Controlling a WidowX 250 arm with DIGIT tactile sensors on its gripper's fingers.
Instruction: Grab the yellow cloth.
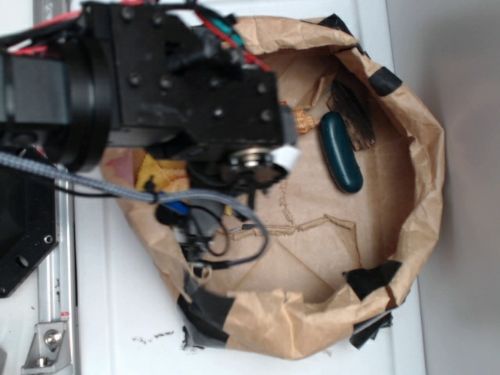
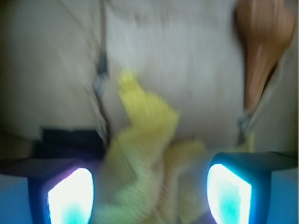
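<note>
so in my view I count one yellow cloth (image 2: 149,154), one orange shell (image 2: 261,37) at 1 o'clock, one dark green oval thing (image 1: 341,152), one paper bag (image 1: 422,156)

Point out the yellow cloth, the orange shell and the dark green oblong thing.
yellow cloth (image 2: 147,154): wrist view, on its bunched middle between the fingers.
orange shell (image 2: 261,32): wrist view, on its broad rounded body.
dark green oblong thing (image 1: 341,151): exterior view, on the middle of its length.

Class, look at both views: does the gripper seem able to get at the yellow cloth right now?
Probably yes. In the wrist view the yellow cloth lies between the open gripper's fingers, with nothing on it; the shell sits well aside.
</note>
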